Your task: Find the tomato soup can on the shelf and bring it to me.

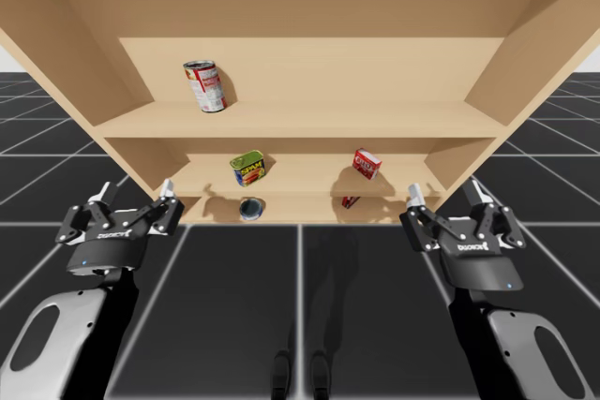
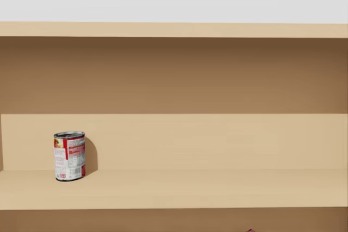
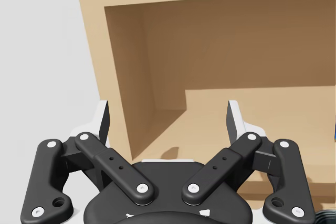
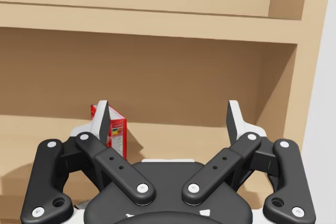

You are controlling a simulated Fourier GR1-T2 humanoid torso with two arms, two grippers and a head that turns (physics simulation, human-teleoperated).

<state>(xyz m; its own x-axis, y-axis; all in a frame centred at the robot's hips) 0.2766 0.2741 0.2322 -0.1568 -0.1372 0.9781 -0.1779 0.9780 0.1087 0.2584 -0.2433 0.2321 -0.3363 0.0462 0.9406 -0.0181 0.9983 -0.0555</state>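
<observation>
On the upper shelf, at about one o'clock from the left gripper, the can is seen upright and untouched (that claw and the right gripper are held open, empty), so reaching, gripping and delivery are all judged outstanding.

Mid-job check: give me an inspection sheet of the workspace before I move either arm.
Surface: wooden shelf, several boards.
Job's things: red-and-white can upright on the upper board, towards its left end, untouched.
Clutter: yellow-green tin and red box on the board below; dark blue round can and small red thing lowest.
Grippers: left gripper and right gripper open, holding nothing, in front of the shelf.
Cables: nothing seen.
Surroundings: dark gridded floor.
</observation>
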